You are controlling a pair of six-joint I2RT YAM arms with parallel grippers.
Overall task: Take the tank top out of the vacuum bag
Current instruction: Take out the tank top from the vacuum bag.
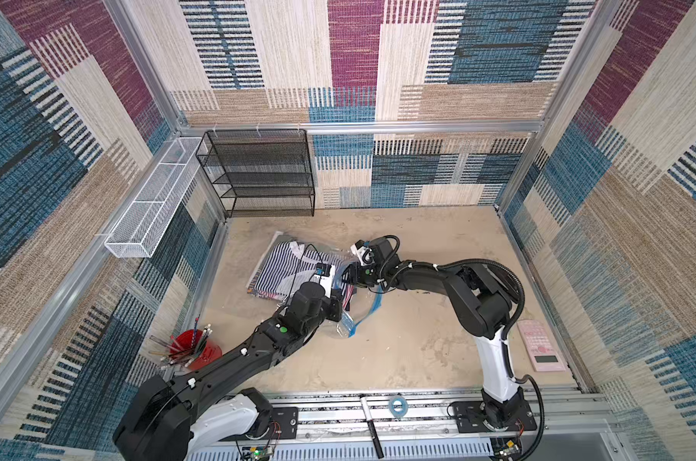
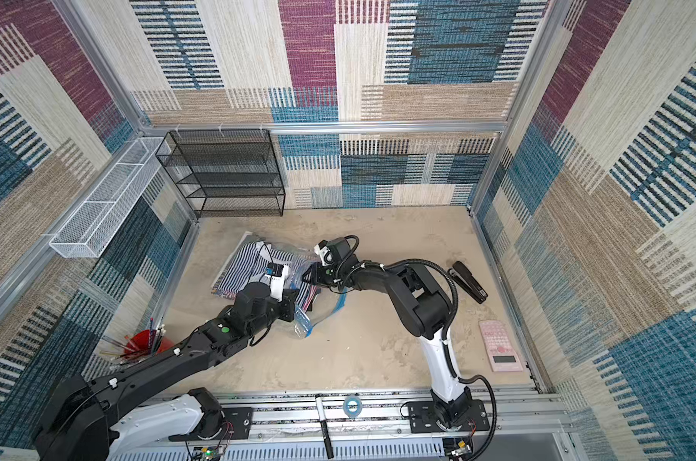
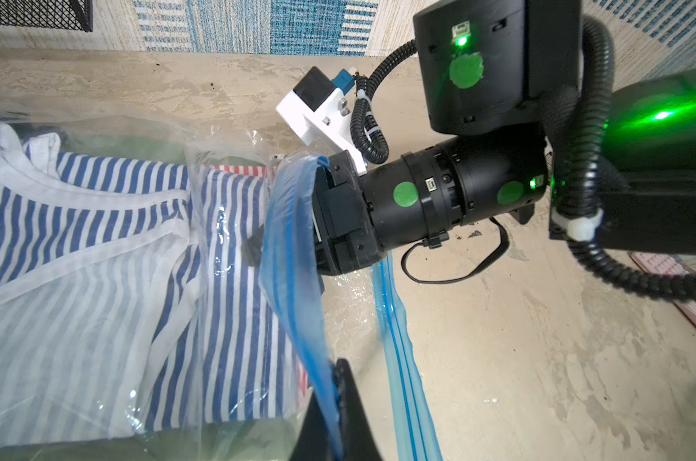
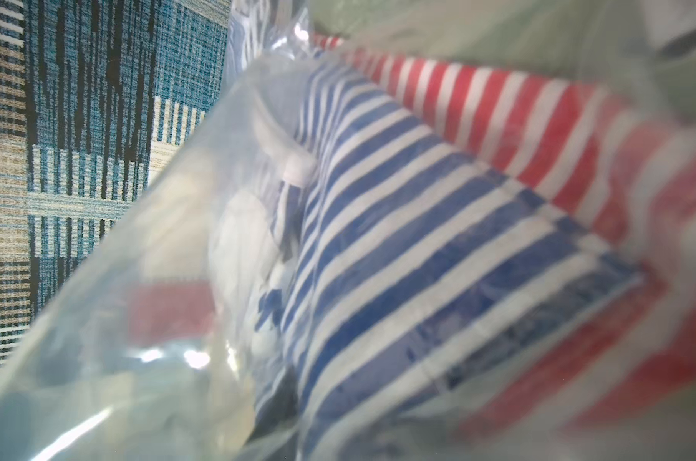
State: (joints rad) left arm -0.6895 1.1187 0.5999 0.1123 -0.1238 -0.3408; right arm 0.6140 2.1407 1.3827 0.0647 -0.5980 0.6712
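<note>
The vacuum bag lay left of the centre of the bench, its blue zip mouth turned toward the middle, with the blue-and-white striped tank top folded inside it. The left claw was clamped on the upper zip strip, holding that lip raised above the lower one. The right claw was inside the open mouth, at the tank top; plastic hid its fingers, so whether it was open or closed could not be told.

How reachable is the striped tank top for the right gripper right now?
Probably yes. The left gripper pinches the blue zip edge of the vacuum bag, holding the mouth open, and the right gripper reaches in beside the tank top; its fingertips are hidden.
</note>
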